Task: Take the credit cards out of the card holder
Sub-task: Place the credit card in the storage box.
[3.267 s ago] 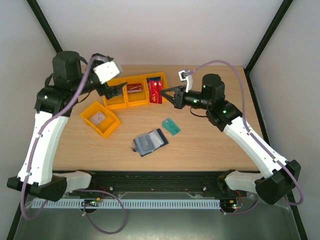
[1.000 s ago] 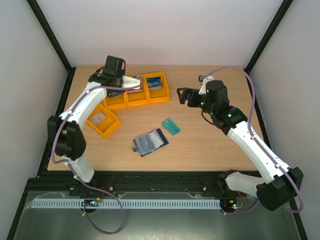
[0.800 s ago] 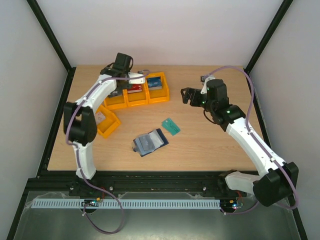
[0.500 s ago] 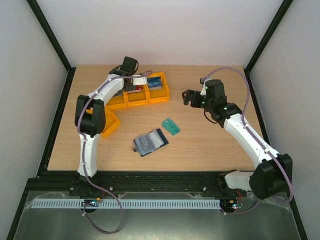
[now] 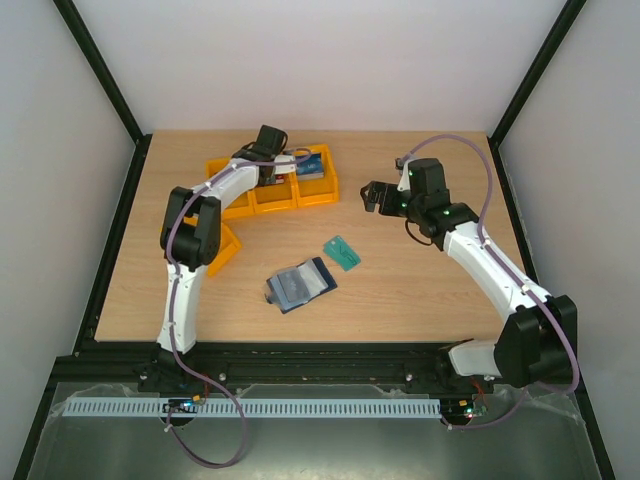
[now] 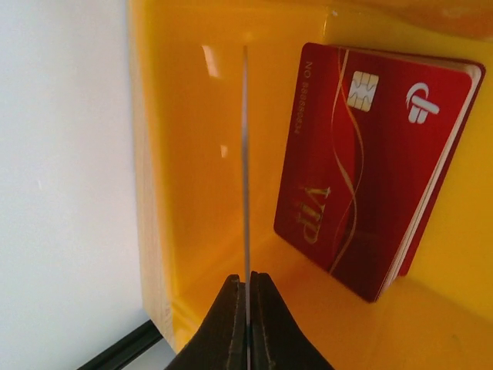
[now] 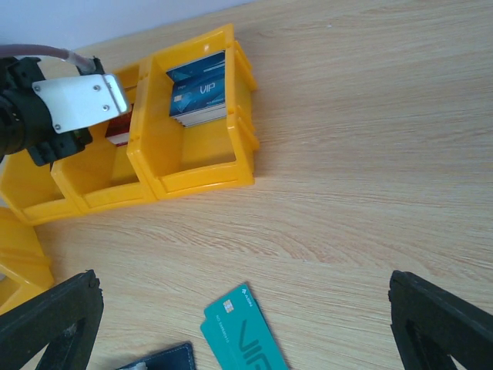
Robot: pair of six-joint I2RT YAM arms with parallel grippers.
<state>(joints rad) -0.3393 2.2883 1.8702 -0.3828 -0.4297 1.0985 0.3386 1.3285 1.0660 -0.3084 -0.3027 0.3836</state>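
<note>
The card holder (image 5: 297, 285) lies open on the table, clear sleeves up; its dark corner (image 7: 163, 361) shows in the right wrist view. My left gripper (image 5: 268, 174) is over the middle orange bin (image 5: 272, 196). In the left wrist view it (image 6: 247, 279) is shut on a thin card (image 6: 246, 154) seen edge-on, held beside a stack of red credit cards (image 6: 370, 162) inside that bin. Blue credit cards (image 7: 199, 89) lie in the right-hand bin (image 5: 316, 188). My right gripper (image 5: 372, 195) hangs open and empty over bare wood, right of the bins.
A teal-green card (image 5: 342, 252) lies loose between the card holder and the right gripper, also in the right wrist view (image 7: 239, 339). A separate orange bin (image 5: 215, 252) sits at the left, partly under the left arm. Black frame posts border the table.
The left arm has swept rightward along the bins to the middle one. The right gripper, earlier holding a red card at the bins, has drawn back to the right, empty.
</note>
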